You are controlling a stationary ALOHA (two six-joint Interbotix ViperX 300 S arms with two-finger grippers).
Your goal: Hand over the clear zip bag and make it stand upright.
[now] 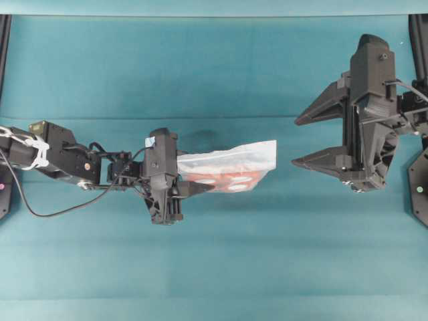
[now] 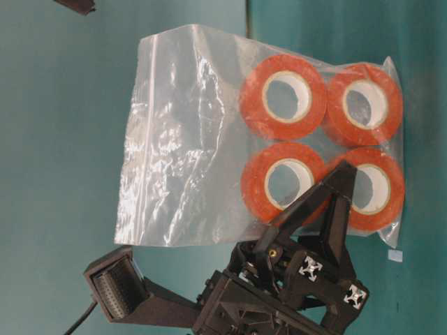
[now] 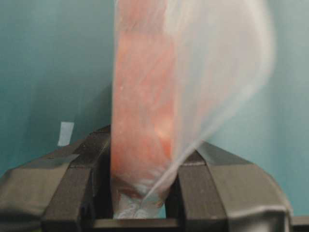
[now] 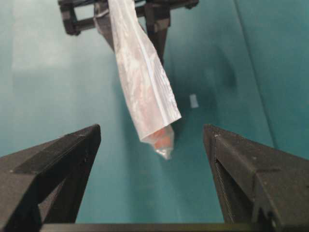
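My left end effector [image 1: 194, 189] is clamped on one edge of the clear zip bag [image 1: 231, 167], its matte black fingers [image 3: 91, 188] pinching the thin film between them. The bag hangs in the air above the counter [image 1: 214, 267], stretching from my left end effector toward the right one. Its plastic is glossy, crinkled and transparent, roughly square in the table-level view, with four orange-red tape rolls [image 2: 283, 98] inside, each a smooth ring around a white core, packed two by two at one end. The other half of the bag is wrinkled, slack film. My right end effector [image 1: 304, 140] stands wide apart, its two angular black fingers [image 4: 53, 159] near the bag's free edge without touching it. The counter is a smooth teal sheet.
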